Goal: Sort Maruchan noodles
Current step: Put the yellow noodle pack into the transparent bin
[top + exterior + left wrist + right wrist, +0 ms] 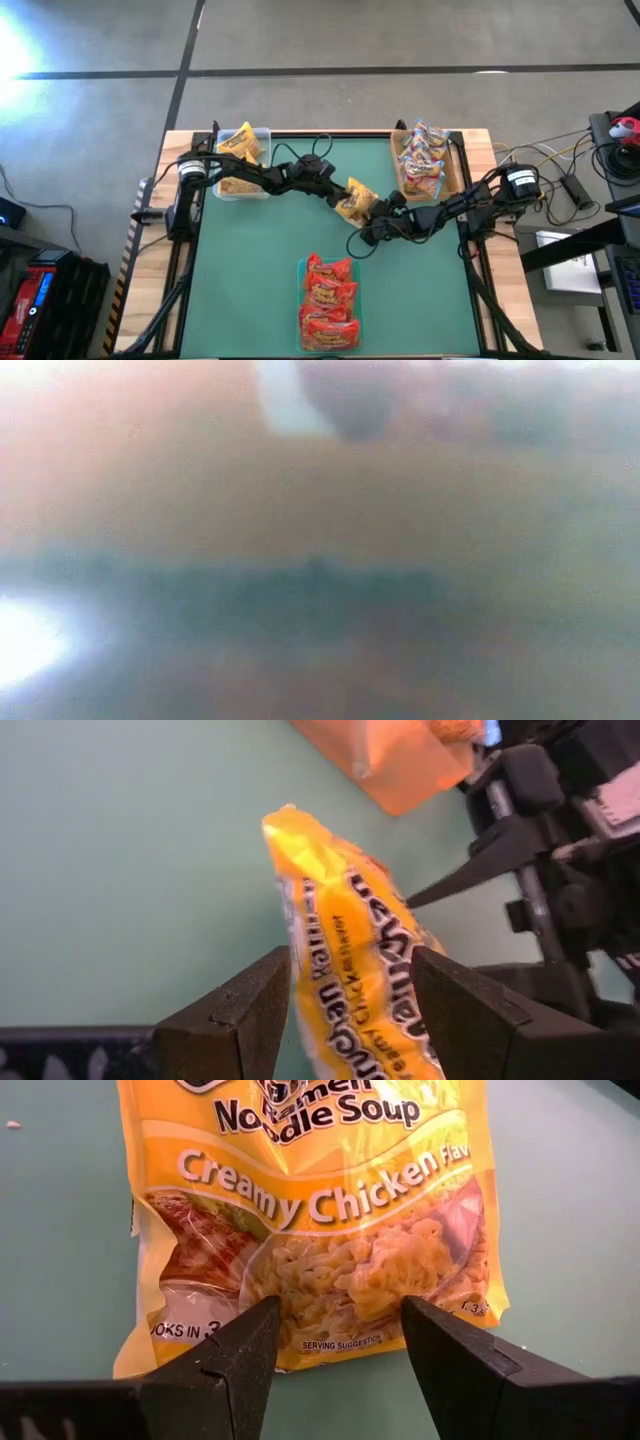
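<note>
A yellow Maruchan noodle packet (356,198) is held up over the middle of the green mat between my two grippers. My left gripper (350,970) reaches in from the table's left and is shut on the packet (345,935), which shows edge-on. My right gripper (340,1315) comes from the table's right and stands open, facing the printed front of the packet (320,1210). More yellow packets lie in a clear tray (262,133) at the far left. Pale packets fill a brown tray (455,165) at the far right, and red ones a tray (302,268) at the near middle. My left gripper pinches the packet's two flat faces (320,990) between its two fingers, coming from the table's left and slanting a little down. The packet stands on edge and runs out past the fingertips, its free end (290,820) clear above the mat. Whether my right gripper's fingertips (262,1320) touch the packet's front, I cannot tell.
Bare green mat (250,260) lies to the left and right of the near tray. Wooden table edges (175,150) frame the mat. Cables and equipment (600,160) sit beyond the table's right side.
</note>
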Robot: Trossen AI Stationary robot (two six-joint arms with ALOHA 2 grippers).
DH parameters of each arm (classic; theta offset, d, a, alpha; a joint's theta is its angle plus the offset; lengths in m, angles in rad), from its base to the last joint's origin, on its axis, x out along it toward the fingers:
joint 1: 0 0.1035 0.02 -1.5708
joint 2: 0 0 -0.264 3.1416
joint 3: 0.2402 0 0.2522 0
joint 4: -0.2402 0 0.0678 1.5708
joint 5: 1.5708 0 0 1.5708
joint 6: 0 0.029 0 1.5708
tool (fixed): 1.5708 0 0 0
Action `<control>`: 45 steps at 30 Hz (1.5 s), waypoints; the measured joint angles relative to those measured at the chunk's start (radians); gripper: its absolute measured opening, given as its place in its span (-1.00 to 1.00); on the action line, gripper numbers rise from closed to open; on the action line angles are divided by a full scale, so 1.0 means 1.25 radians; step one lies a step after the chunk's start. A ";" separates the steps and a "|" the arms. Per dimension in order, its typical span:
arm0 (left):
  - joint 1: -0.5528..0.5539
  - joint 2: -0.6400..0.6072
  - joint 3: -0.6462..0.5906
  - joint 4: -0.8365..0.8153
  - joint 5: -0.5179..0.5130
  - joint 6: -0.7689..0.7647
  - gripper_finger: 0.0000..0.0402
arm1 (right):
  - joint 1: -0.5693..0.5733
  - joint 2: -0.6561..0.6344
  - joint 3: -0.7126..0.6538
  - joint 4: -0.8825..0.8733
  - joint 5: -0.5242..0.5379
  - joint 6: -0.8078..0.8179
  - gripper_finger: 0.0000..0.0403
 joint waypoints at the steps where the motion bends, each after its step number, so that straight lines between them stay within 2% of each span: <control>1: 0.000 0.000 0.000 -0.002 -0.008 0.000 -0.04 | 0.000 0.000 0.000 0.000 0.000 0.000 0.01; 29: -0.029 0.016 0.000 0.018 -0.017 -0.027 -0.04 | -0.027 0.000 0.000 0.064 -0.007 -0.066 0.01; 36: -0.029 0.063 0.055 0.015 -0.014 -0.036 -0.04 | -0.027 0.000 0.000 0.065 0.001 -0.068 0.01; 41: -0.028 0.075 0.096 -0.045 -0.006 -0.010 -0.05 | -0.027 0.000 0.000 0.065 0.002 -0.069 0.01; 45: -0.028 0.071 0.102 -0.071 -0.006 0.005 -0.17 | -0.027 -0.001 0.000 0.061 0.001 -0.070 0.01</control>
